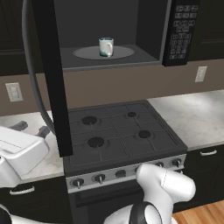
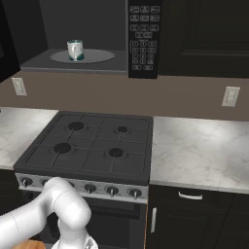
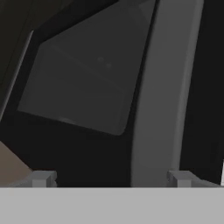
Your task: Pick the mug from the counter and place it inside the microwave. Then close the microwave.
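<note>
I see the mug (image 1: 106,47) standing upright inside the open microwave (image 1: 111,57), on the round grey turntable (image 1: 87,53). The mug is small and white with a teal rim and teal inside; its handle is too small for me to place. In the right base view the same mug (image 2: 75,50) sits near the middle of the turntable (image 2: 97,56), slightly toward 9 o'clock.

The microwave cavity is a dark box with a grey floor. Its keypad (image 1: 181,30) is a black panel of small buttons at 3 o'clock from the mug. The microwave door (image 1: 54,78) hangs open, swung out toward me at 9 o'clock from the cavity; I see it edge-on as a tall black slab. Its long curved grey handle (image 1: 33,74) bows out along the door's left side.

Below the microwave, at 6 o'clock, lies a black gas stovetop (image 1: 116,131) with four burners and a row of knobs along its front. The marbled counter (image 1: 197,116) runs off at 3 o'clock from the stovetop, and another stretch (image 2: 22,133) at 9 o'clock. White wall outlets (image 1: 201,74) sit on the brown wall above the counter.

In the hand view my gripper (image 3: 111,179) has its two fingertips (image 3: 41,178) set wide apart, holding nothing. Between them, close ahead, rises the pale grey door handle (image 3: 162,96), nearer the 3 o'clock fingertip, with the dark glass of the door (image 3: 83,83) beside it. I cannot tell whether either fingertip touches the handle.
</note>
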Robot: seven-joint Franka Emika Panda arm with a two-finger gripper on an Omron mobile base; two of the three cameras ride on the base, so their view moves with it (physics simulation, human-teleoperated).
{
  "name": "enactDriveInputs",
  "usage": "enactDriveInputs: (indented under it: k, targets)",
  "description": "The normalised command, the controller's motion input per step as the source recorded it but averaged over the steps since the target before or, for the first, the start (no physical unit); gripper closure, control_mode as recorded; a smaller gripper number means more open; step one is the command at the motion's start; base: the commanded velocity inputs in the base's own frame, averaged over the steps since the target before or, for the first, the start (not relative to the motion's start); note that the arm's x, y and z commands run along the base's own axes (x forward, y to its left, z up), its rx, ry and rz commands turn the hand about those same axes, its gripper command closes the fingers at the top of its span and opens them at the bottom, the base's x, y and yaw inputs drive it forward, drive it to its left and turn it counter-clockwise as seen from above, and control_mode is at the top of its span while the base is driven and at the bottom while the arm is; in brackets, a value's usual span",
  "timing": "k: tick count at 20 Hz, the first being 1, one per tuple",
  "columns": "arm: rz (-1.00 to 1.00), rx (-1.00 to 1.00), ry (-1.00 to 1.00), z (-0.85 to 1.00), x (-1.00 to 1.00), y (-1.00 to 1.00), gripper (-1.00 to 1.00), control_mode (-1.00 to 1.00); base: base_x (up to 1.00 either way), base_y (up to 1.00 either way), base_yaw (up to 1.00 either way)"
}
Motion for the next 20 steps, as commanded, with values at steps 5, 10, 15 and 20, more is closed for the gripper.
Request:
enactDriveInputs:
  k: [5,10,15,20]
  targets:
    - [0.00,0.00,-0.03,0.01,0.00,-0.19,-1.00,-1.00,0.00,0.00,0.00]
    - [0.00,0.00,-0.01,0.05,0.00,-0.23,-1.00,-1.00,0.00,0.00,0.00]
    - [0.00,0.00,-0.01,0.09,0.00,-0.29,-1.00,-1.00,0.00,0.00,0.00]
    - [0.00,0.00,0.00,0.06,0.00,-0.36,-1.00,-1.00,0.00,0.00,0.00]
